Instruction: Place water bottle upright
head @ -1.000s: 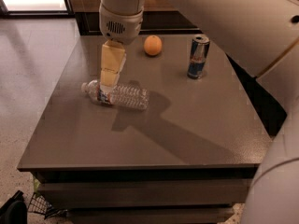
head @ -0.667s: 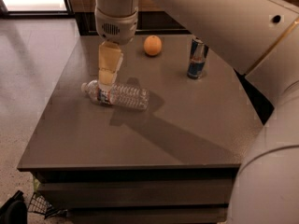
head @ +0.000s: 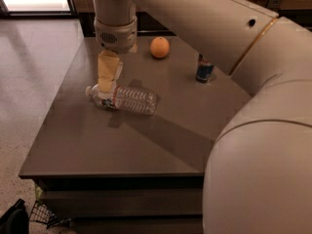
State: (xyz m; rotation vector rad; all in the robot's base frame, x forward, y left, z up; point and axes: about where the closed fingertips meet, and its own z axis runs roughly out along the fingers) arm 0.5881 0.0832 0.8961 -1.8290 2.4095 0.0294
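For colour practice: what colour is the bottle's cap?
White; camera view. The gripper is at the water bottle.

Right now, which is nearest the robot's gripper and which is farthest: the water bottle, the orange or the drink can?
The gripper hangs over the table, left in view.
1. Water bottle, lying directly under it.
2. Orange, at the back, to its right.
3. Drink can, farther right.

A dark brown table (head: 97, 145) carries a water bottle (head: 130, 100) lying on its side left of centre, an orange (head: 159, 47) near the far edge and an upright drink can (head: 204, 69) to the right. The gripper (head: 106, 88) hangs at the bottle's capped end.
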